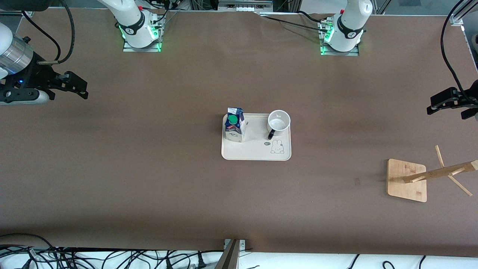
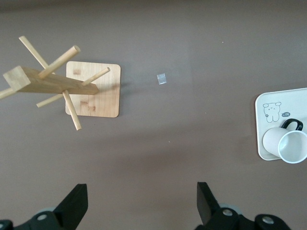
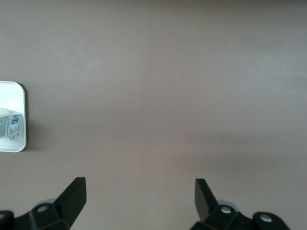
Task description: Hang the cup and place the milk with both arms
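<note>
The cup (image 1: 278, 124) and the milk (image 1: 234, 125) stand upright on a tray (image 1: 256, 152) mid-desk (image 1: 149, 179), cup toward the left arm's end, milk toward the right arm's. The wooden rack (image 1: 409, 180) waits near the left tool (image 2: 142, 203), which is spread and empty; the right tool (image 3: 140, 199) likewise, over bare desk.

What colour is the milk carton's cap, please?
Green; the cap shows best in the front view.
</note>
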Motion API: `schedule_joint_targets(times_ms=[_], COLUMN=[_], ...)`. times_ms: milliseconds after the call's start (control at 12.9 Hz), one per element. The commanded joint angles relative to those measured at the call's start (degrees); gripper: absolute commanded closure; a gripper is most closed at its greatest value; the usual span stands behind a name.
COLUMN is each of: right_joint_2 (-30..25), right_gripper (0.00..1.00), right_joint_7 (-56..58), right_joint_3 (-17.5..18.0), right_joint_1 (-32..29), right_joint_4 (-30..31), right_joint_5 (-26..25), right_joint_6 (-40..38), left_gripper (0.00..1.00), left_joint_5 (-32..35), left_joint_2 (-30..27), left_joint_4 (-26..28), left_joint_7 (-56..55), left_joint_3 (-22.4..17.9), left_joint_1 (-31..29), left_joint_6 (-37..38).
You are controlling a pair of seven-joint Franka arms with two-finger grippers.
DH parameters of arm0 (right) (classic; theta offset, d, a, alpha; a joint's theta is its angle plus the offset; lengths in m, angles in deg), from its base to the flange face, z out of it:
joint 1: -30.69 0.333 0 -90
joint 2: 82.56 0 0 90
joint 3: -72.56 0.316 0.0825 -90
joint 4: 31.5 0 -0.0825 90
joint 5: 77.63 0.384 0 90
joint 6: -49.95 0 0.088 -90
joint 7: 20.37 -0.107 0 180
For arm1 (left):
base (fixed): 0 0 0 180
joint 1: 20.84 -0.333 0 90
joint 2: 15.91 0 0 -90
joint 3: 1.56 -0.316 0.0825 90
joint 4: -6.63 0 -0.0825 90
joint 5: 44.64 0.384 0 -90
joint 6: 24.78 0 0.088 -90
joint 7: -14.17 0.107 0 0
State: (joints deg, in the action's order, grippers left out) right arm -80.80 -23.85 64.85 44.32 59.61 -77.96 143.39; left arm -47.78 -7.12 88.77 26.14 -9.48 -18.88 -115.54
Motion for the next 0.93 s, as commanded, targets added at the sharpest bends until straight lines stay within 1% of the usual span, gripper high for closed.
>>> schedule_joint_targets(times_ms=[0, 77, 232, 387, 619, 773, 851], right_joint_2=[-0.3, -0.3, -0.3, -0.2, 0.2, 0.3, 1.4], right_gripper=[0.0, 0.0, 0.0, 0.0, 0.0, 0.0, 0.0], right_joint_7=[0.2, 0.2, 0.2, 0.2, 0.8, 1.2, 1.2], right_joint_3=[0.3, 0.3, 0.3, 0.3, 0.3, 0.5, 1.2], right_joint_1=[-0.1, -0.1, -0.2, -0.2, -0.4, 0.1, 0.9], right_joint_4=[-0.1, 0.0, -0.1, -0.2, -0.3, -0.3, -0.1], right_joint_5=[-0.5, -0.5, -0.5, -0.5, -0.1, -0.2, -0.5], right_joint_6=[-0.5, -0.5, -0.2, 0.3, 5.3, 5.2, 4.8], left_gripper=[0.0, 0.0, 0.0, 0.0, 0.0, 0.0, 0.0], left_joint_5=[0.3, 2.2, 5.6, 5.0, 5.5, 5.7, 5.1], left_joint_2=[-3.4, -3.4, -3.8, -3.9, -3.3, -1.7, -1.6], left_joint_4=[3.6, 3.6, 3.8, 4.1, 3.6, 3.8, 3.9], left_joint_7=[-1.8, -1.7, 0.1, 1.3, 1.3, 1.5, 1.6], left_joint_3=[0.4, 0.8, 3.3, 3.2, 3.1, 3.2, 3.2], left_joint_1=[0.9, 1.3, 1.4, 0.7, 0.8, 0.8, 0.8], left_joint_6=[0.3, 0.3, 0.3, 0.8, 2.7, 3.8, 4.9])
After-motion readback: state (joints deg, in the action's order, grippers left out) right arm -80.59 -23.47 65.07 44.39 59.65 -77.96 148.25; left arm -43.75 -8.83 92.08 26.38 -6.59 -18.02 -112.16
